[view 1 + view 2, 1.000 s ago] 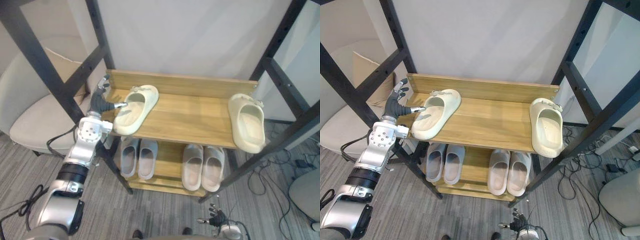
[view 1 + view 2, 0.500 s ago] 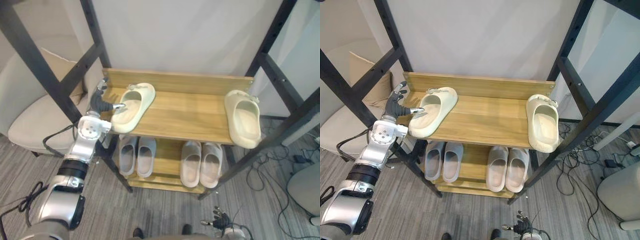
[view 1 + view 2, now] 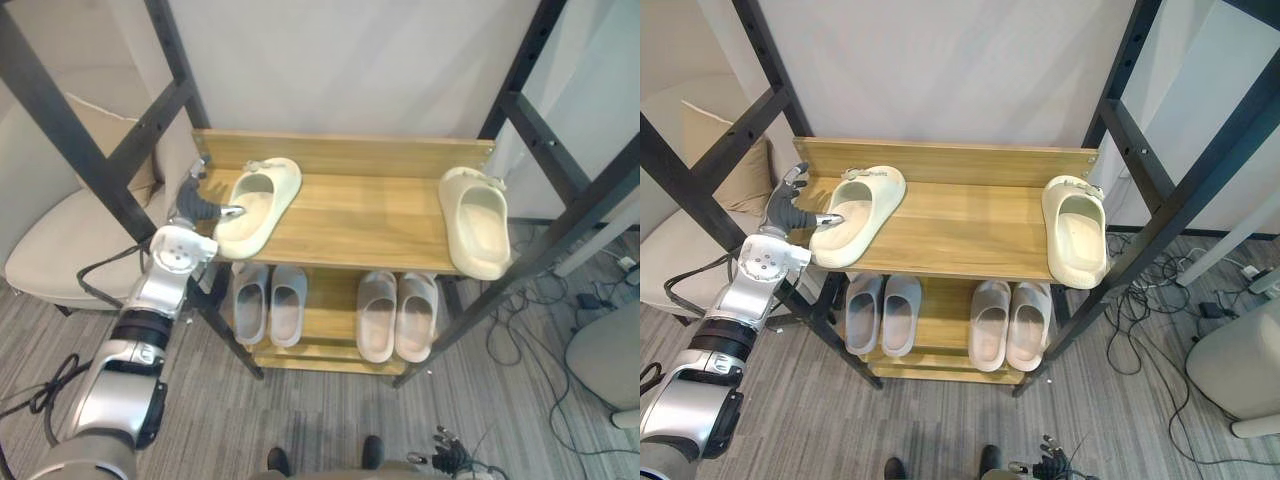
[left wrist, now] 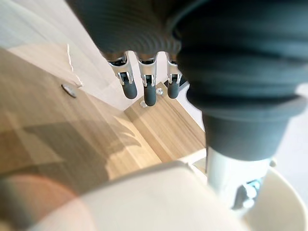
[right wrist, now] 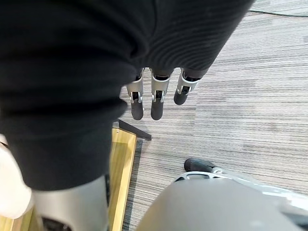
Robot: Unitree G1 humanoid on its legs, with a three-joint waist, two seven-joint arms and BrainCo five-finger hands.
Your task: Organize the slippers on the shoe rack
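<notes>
Beige upholstery covers the chair (image 3: 55,255) at the far left, outside a black metal frame (image 3: 65,125) that surrounds the wooden shoe rack (image 3: 365,215). The silver-grey left arm rises from the lower left and slants up to the left end of the rack's top shelf. There the left hand (image 3: 196,204) sits level with the shelf's corner, its back toward the camera. Its fingers (image 4: 148,91) are straight and loose, pointing up toward the shelf's back board and closed on nothing. The thumb (image 4: 233,175) reaches sideways and its tip is inside the opening of a cream slipper (image 3: 256,203). So the hand is relaxed, not clasping.

That slipper lies slantwise on the top shelf's left part, toe toward the back board and heel just over the front edge. The middle of the shelf is bare wood. On the lower shelf stand two pairs of pale grey slippers, one pair (image 3: 268,303) at the left and one pair (image 3: 397,315) at the right, toes inward. A second cream slipper (image 3: 478,222) lies at the top shelf's right end, heel overhanging the front edge, well apart from the first.

The right hand (image 5: 156,103) hangs low at the robot's side over grey striped carpet (image 5: 250,106), fingers straight and holding nothing.
</notes>
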